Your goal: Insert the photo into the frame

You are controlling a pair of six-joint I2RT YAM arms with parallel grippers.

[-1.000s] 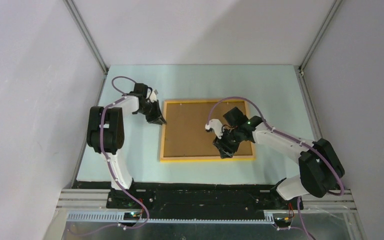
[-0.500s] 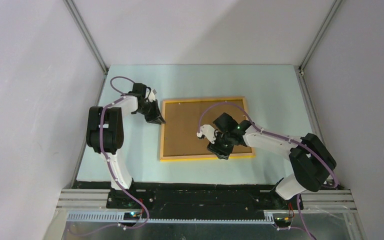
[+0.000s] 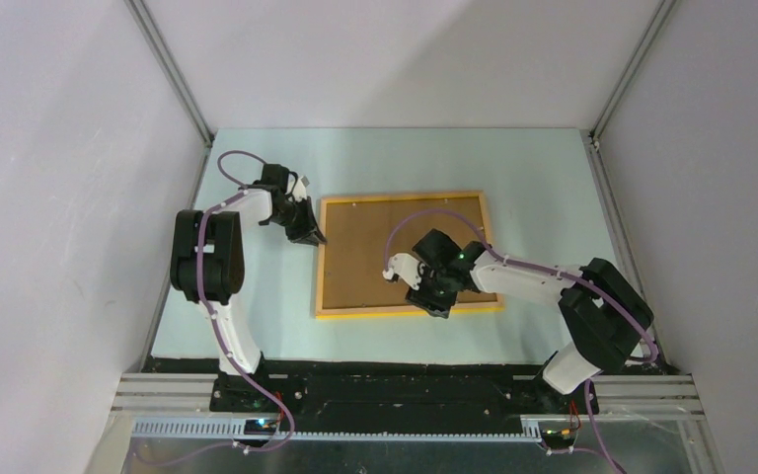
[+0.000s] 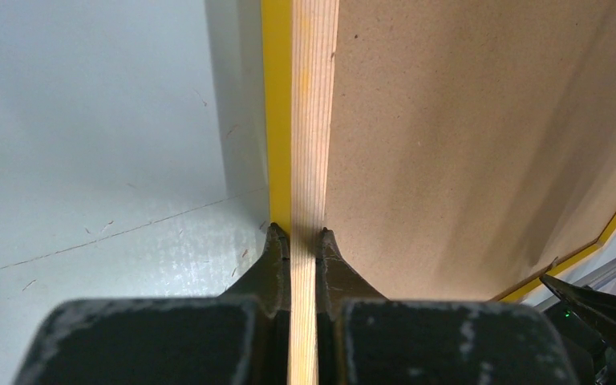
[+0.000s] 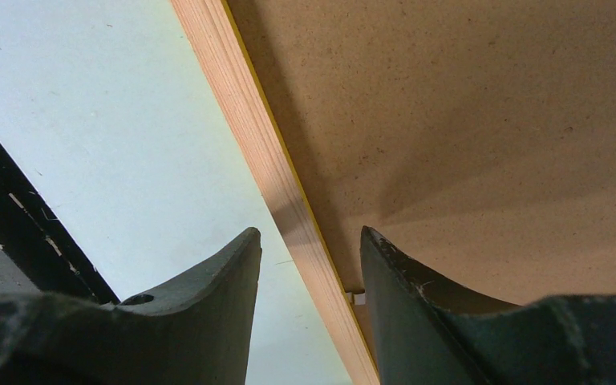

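Note:
The yellow-orange frame [image 3: 405,197] lies flat on the table with the plain brown backing board [image 3: 365,252] filling it. The photo is not visible in any view. My left gripper [image 3: 316,239] is shut on the frame's left rail; in the left wrist view the rail [image 4: 313,120] runs between the closed fingers of the gripper [image 4: 297,237]. My right gripper [image 3: 435,306] is open over the near rail. In the right wrist view the gripper [image 5: 309,237] straddles that rail [image 5: 241,112], one finger over the table, the other over the board [image 5: 449,120].
The pale green table [image 3: 257,316] is enclosed by grey walls with metal posts [image 3: 173,74] at the back corners. A black strip [image 3: 395,367] runs along the near edge. A small white tab [image 5: 358,297] sits at the rail's inner side.
My right gripper has come down over the frame's near rail. The left gripper keeps its hold on the left rail, and the frame has barely shifted.

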